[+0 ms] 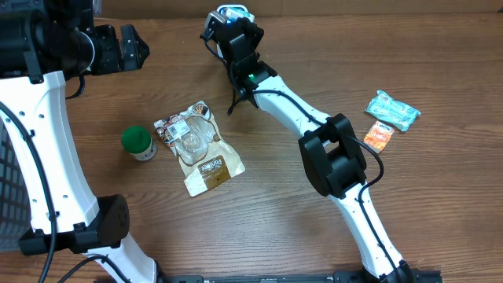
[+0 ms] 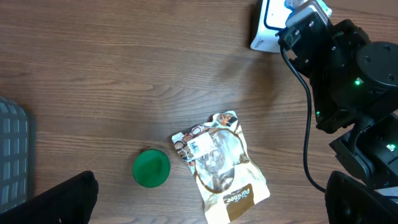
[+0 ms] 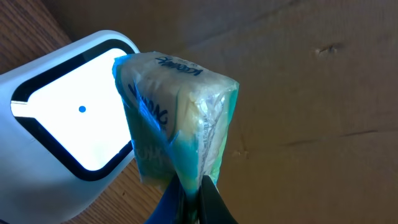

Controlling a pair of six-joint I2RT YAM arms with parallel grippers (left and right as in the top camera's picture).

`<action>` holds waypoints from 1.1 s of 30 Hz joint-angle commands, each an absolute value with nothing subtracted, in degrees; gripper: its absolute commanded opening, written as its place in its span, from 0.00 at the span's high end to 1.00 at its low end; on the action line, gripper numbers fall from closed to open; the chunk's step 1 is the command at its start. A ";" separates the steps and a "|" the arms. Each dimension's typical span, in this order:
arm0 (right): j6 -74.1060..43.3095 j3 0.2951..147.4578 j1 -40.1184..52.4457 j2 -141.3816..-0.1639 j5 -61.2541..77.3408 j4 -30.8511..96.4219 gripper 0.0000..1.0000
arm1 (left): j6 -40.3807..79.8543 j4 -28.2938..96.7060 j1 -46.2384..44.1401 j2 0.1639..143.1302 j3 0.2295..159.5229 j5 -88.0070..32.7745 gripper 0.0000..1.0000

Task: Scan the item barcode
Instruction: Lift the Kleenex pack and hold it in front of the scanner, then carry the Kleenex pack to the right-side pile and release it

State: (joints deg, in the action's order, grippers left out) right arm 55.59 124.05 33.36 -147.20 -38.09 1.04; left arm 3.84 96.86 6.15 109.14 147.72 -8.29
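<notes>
Blue-green crinkled plastic wraps a small tissue pack (image 3: 177, 112), which is pinched by its lower edge in the right gripper (image 3: 189, 202). That gripper's jaws are clamped tight on the wrapper. From the right wrist camera I see the pack held upright in the air, just beside the white scanner (image 3: 59, 124). The scanner's window is bright white with a black border and a single blue dot, and it sits to the pack's left in that view.

From overhead, pack and scanner are at the far edge of the wooden table (image 1: 314, 47), near its middle. The left gripper (image 1: 135, 49) hovers at the far left, its fingers spread wide and holding nothing.

Nearer to me, left of centre, a brown snack pouch (image 1: 200, 149) lies flat, with a green-lidded jar (image 1: 137, 143) just to its left. Well apart on the right, a teal packet (image 1: 393, 110) lies with an orange packet (image 1: 379, 135) just beside it.
</notes>
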 commanded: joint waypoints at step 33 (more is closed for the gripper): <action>-24.51 112.55 11.60 -115.28 -6.26 82.26 0.96 | 2.74 96.79 6.35 109.27 148.27 -8.16 0.01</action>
